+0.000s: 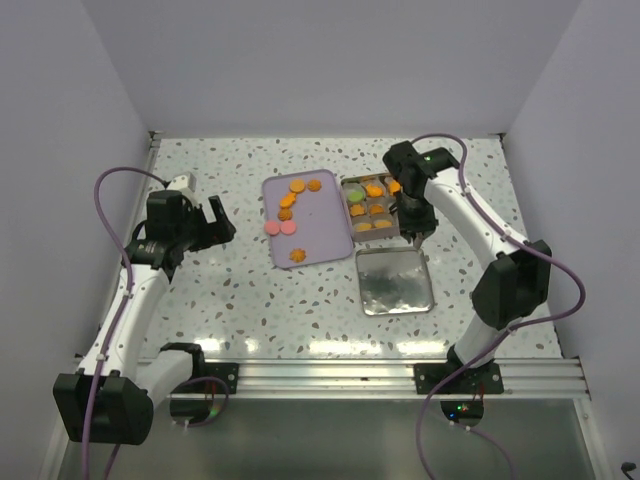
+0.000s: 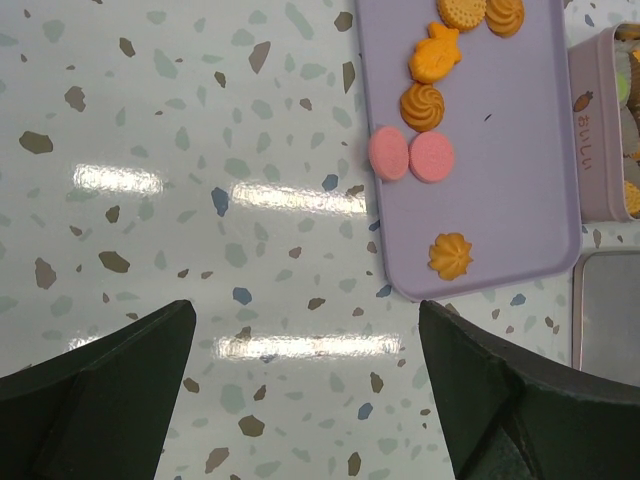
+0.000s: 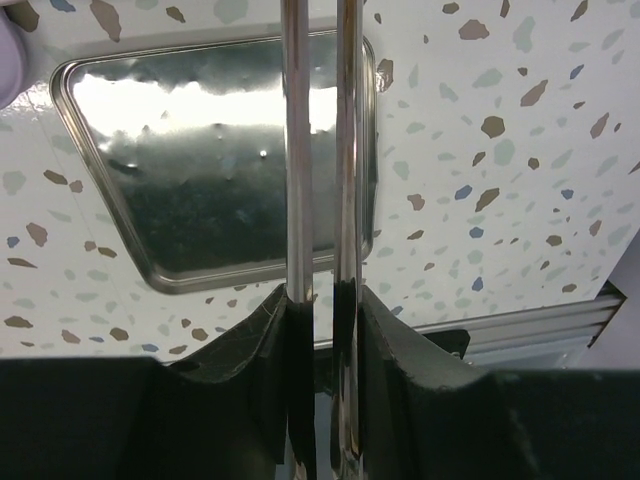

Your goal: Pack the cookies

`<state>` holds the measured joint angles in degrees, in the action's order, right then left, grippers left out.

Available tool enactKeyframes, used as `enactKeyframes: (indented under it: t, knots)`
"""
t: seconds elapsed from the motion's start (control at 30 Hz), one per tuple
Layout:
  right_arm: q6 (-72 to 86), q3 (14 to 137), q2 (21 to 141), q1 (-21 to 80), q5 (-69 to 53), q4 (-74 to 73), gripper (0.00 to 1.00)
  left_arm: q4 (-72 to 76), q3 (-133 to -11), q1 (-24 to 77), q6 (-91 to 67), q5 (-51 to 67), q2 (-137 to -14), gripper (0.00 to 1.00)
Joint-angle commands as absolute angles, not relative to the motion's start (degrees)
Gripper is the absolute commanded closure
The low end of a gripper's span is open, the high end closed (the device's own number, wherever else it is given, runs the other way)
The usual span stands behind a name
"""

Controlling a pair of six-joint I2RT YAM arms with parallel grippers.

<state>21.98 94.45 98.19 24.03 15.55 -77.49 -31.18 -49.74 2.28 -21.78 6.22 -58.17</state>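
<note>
Several cookies (image 1: 289, 207), orange and two pink (image 2: 411, 157), lie on the lilac tray (image 1: 325, 235). More orange cookies and a green one fill the open tin (image 1: 368, 205) to its right. My left gripper (image 1: 213, 224) hangs open over bare table left of the tray, nothing between its fingers (image 2: 100, 390). My right gripper (image 1: 414, 230) stands at the tin's right edge, opening around a pair of metal tongs (image 3: 319, 150). The tongs' two blades run up out of the right wrist view, so their tips are hidden.
The tin's shiny lid (image 1: 394, 281) lies flat in front of the tin, under the right gripper in the right wrist view (image 3: 190, 160). A metal rail (image 1: 400, 375) runs along the table's near edge. White walls close in the left, right and back.
</note>
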Motion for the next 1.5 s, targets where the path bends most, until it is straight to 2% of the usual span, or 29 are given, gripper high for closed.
enactKeyframes:
  t: [0.0,0.1,0.33,0.53,0.77,1.03,1.13,1.27,1.3,1.47]
  knots:
    - [21.6,93.8,96.2,24.0,14.8,-77.3,0.66,-30.4,-49.4,2.3,-20.7,7.2,-57.9,0.0]
    - [21.6,93.0,95.5,24.0,15.2,-77.3,0.62,-30.1,-49.2,2.3,-20.9,7.4,-58.2,0.0]
    - [21.1,96.8,95.4,23.4,17.7,-78.8,0.6,-29.7,-49.7,2.3,-21.2,7.6,-58.8,0.0]
    - [18.1,102.0,96.7,15.8,19.2,-79.2,0.59,-29.9,-50.2,2.3,-21.3,8.0,-59.1,0.0]
    - [17.1,92.5,101.7,2.0,13.5,-69.2,0.59,-30.0,-50.2,2.3,-21.6,9.0,-59.6,0.0]
    - [17.4,86.2,109.1,-1.6,14.1,-61.8,0.59,-31.1,-50.3,2.3,-21.7,9.1,-59.2,0.0]
    - [17.6,83.7,110.2,-1.7,13.9,-60.4,0.54,-30.4,-49.6,2.3,-22.1,10.0,-59.3,0.0]
    - [17.4,78.3,111.0,-1.9,14.3,-58.3,0.4,-28.7,-48.0,2.4,-22.3,11.5,-59.3,0.0]
    - [17.4,77.4,110.9,-1.9,14.6,-57.8,0.33,-28.7,-47.7,2.5,-22.2,11.6,-59.2,0.0]
    - [17.1,75.2,110.8,-2.0,15.9,-57.0,0.19,-27.1,-47.1,6.1,-22.1,10.6,-60.6,0.0]
